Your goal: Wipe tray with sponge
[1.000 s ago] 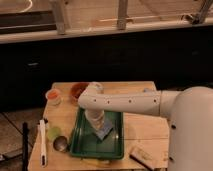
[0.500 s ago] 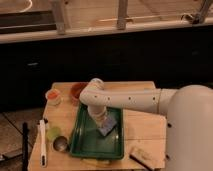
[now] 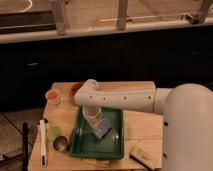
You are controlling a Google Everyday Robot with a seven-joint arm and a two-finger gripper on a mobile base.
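Note:
A green tray [image 3: 85, 145] lies on the wooden table, near its front edge. My white arm reaches in from the right, bends at the elbow and points straight down into the tray. The gripper [image 3: 100, 129] is over the tray's middle, holding a blue-grey sponge [image 3: 103, 131]. The wrist hides most of the gripper.
An orange cup [image 3: 52, 96] and an orange bowl [image 3: 76, 90] stand at the table's back left. A white brush [image 3: 43, 142], a green thing [image 3: 53, 133] and a metal cup [image 3: 61, 144] lie left of the tray. A yellowish block [image 3: 144, 158] lies at front right.
The arm's elbow has swung slightly left and the gripper with the sponge is about where it was.

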